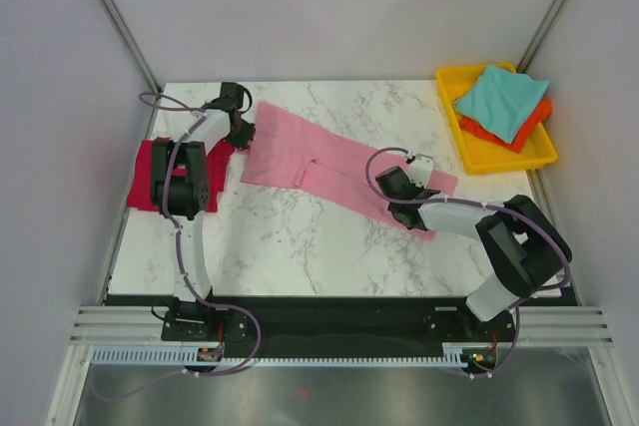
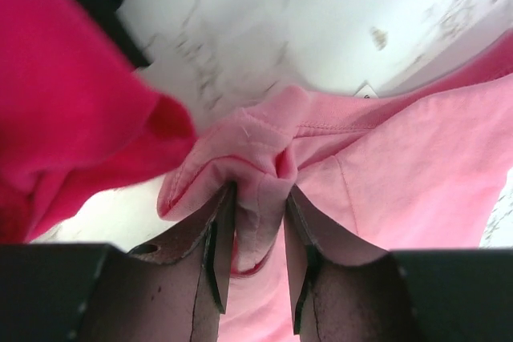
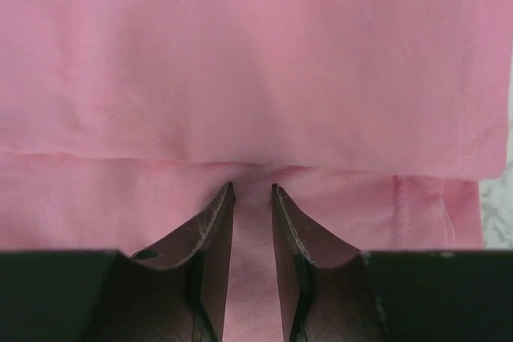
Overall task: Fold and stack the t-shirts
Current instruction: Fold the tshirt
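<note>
The light pink t-shirt (image 1: 319,157) lies stretched slantwise over the marble table, from the back left toward the right. My left gripper (image 1: 243,137) is at its left end. In the left wrist view that gripper (image 2: 261,188) is shut on a bunched fold of pink t-shirt (image 2: 401,166). My right gripper (image 1: 392,199) is at the shirt's near right end. Seen from the right wrist, its fingers are slightly parted over the pink t-shirt (image 3: 256,54) just under a folded edge. The crimson red t-shirt (image 1: 145,182) (image 2: 56,102) lies at the left table edge, partly under the left arm.
A yellow tray (image 1: 499,159) at the back right corner holds the teal t-shirt (image 1: 504,97) on top of the orange t-shirt (image 1: 539,117). Bare marble table (image 1: 300,246) shows in front of the pink shirt. Grey walls stand close on both sides.
</note>
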Motion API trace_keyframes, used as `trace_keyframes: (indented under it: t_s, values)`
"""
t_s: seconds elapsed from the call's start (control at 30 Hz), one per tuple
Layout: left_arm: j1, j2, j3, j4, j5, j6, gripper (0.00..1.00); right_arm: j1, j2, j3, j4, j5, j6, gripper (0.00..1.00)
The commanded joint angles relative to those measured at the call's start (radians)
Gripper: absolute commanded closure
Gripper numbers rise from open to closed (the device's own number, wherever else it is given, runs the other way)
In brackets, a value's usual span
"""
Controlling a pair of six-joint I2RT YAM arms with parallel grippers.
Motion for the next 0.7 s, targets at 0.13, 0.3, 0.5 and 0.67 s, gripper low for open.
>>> trace_keyframes:
  t_s: [0.13, 0.3, 0.5, 0.67]
  values:
    - [0.0, 0.148, 0.229, -0.004, -0.045, 0.076, 0.63, 0.262, -0.007, -0.074, -0.037, -0.232, 0.121, 0.66]
    - [-0.009, 0.216, 0.338, -0.001, 0.024, 0.089, 0.66, 0.521, -0.038, -0.083, 0.007, -0.367, 0.311, 0.67]
    - [-0.059, 0.325, 0.525, 0.029, 0.043, 0.149, 0.65, 0.721, -0.041, 0.119, -0.061, -0.299, 0.261, 0.58]
    - [-0.079, 0.411, 0.632, 0.098, 0.132, 0.14, 0.64, 0.56, -0.078, 0.256, -0.092, -0.245, 0.066, 0.49]
